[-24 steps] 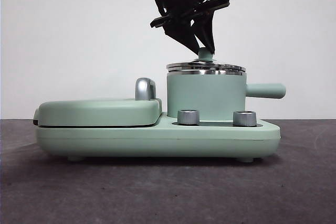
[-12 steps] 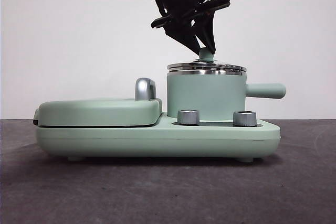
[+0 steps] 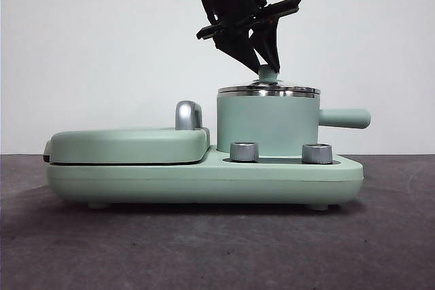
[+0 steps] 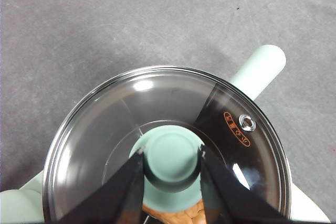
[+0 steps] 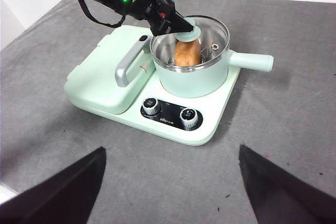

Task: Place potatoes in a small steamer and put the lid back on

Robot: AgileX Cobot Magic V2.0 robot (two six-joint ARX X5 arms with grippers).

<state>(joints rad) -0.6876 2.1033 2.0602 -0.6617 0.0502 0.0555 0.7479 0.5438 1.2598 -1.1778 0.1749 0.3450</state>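
the left gripper (image 3: pixel 266 67) is closed on the knob (image 4: pixel 172 159) of the lid (image 4: pixel 157 103), one jaw at 9 o'clock of the knob and one at 3 o'clock. holding by the knob keeps the jaws clear of the glass and keeps the disc level. in the front view the lid's steel rim lies flat on the steel rim of the steamer (image 3: pixel 266 123), with no gap showing, so the lid reads as seated; the jaws are not yet released.

the potato (image 5: pixel 187 52) lies inside the steamer, visible through the glass in the right wrist view and as an orange-brown patch between the jaws in the left wrist view. it sits below the rim, which lets the lid close flat.

the steamer's side handle (image 3: pixel 344 118) points to 3 o'clock in the front view, away from the griddle cover (image 3: pixel 129 144), so the arm has free access from above. the steamer stands on the base (image 3: pixel 204 180) behind two dials (image 3: pixel 244 151).

the right gripper (image 5: pixel 168 192) is open and waits well apart from the appliance, holding nothing.

writing: an orange oval mark sits on the glass beside the steam vent (image 4: pixel 247 123); its characters are too small to read. small print lies between the dials, likely a brand line, also illegible.

judgement: only release and withdrawal remain.
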